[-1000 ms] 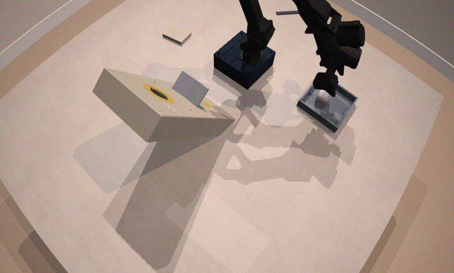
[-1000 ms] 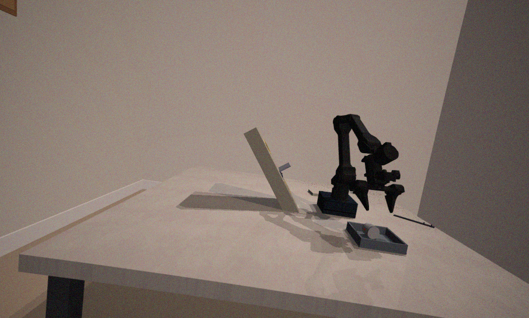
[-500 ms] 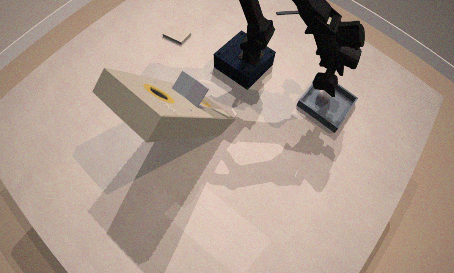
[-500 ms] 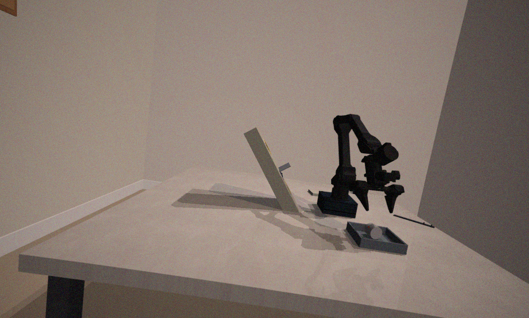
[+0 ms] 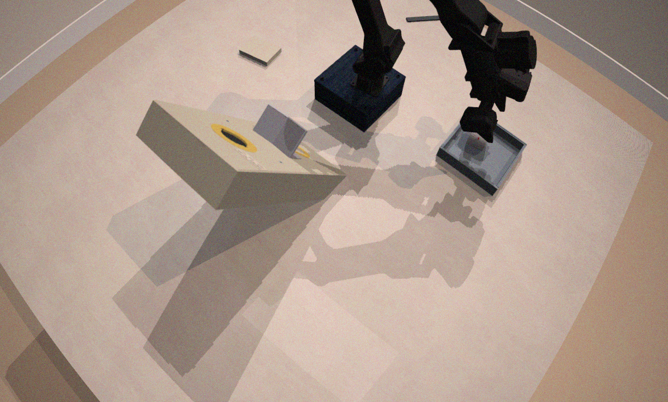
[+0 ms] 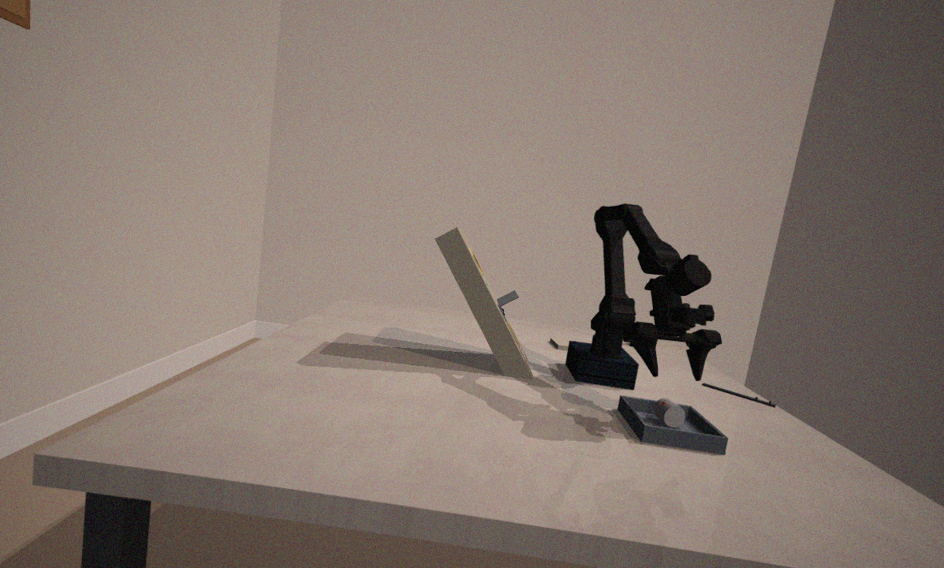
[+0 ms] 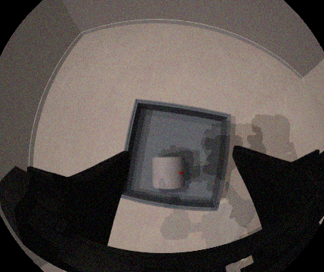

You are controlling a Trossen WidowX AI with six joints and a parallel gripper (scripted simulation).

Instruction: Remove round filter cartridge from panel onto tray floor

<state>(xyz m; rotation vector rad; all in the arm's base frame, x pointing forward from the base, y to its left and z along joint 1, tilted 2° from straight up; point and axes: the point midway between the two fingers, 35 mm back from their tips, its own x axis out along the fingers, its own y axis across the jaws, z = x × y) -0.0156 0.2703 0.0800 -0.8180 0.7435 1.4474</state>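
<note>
The filter cartridge (image 5: 472, 144) (image 6: 670, 412) (image 7: 168, 173) is lying on its side in the tray (image 5: 509, 168) (image 6: 687, 444) (image 7: 177, 207). Above it, the gripper (image 5: 481, 130) (image 6: 677, 376) (image 7: 184, 154) is hovering clear — fingers spread wide, holding nothing — while the service panel (image 5: 191, 164) (image 6: 480, 304) is leaning nearby.

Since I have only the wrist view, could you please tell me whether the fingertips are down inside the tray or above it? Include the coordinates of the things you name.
Observer: Above it: the exterior view shows the end effector (image 5: 480, 132) (image 6: 677, 378) (image 7: 184, 154) hanging over the tray (image 5: 494, 191) (image 6: 687, 440) (image 7: 184, 106), with a visible gap between fingertips and rim.
Operator: Thank you. How does the service panel stand, please?
Observer: The service panel (image 5: 186, 154) (image 6: 478, 304) leans at a slant, its top edge tipped away from the arm.
Operator: And is anything sticking out from its face?
Observer: Yes, a grey flap (image 5: 278, 129) (image 6: 508, 298) juts from it toward the arm's side.
</note>
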